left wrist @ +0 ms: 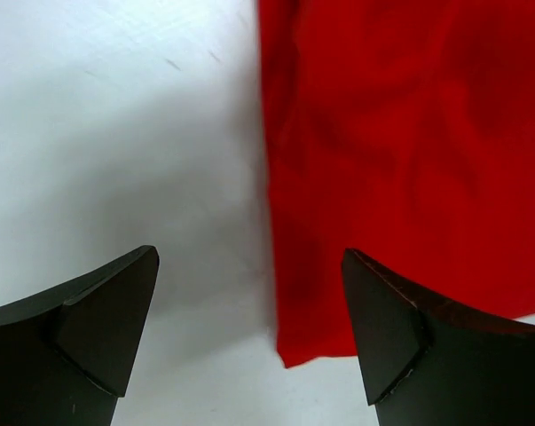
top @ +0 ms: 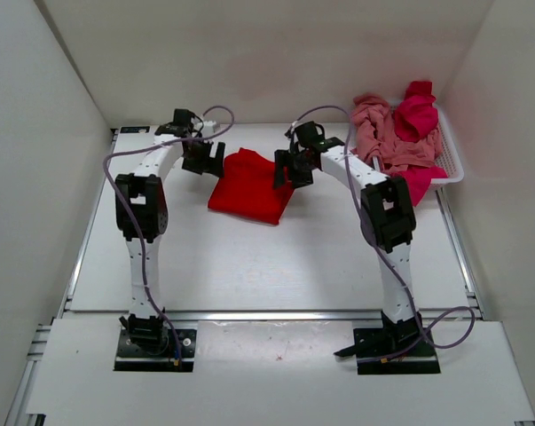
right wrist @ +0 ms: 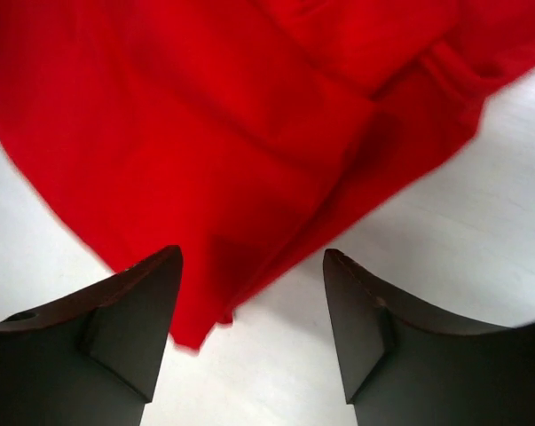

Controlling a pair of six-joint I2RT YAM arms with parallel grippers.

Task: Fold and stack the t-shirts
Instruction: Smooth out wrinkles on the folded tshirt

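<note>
The bright red t-shirt [top: 247,187] lies folded into a compact shape on the table between my two grippers. My left gripper [top: 202,158] is open and empty at its left edge; in the left wrist view the red t-shirt [left wrist: 400,160] has one corner between the jaws. My right gripper [top: 289,170] is open and empty over its right edge; the red t-shirt [right wrist: 223,133] fills the upper part of the right wrist view. The salmon pink t-shirt [top: 382,133] and the crimson-magenta t-shirt [top: 415,114] lie crumpled in the basket.
A white mesh basket [top: 451,162] stands at the back right against the wall. White walls enclose the table on the left, back and right. A raised white strip [top: 276,355] runs along the near edge by the arm bases.
</note>
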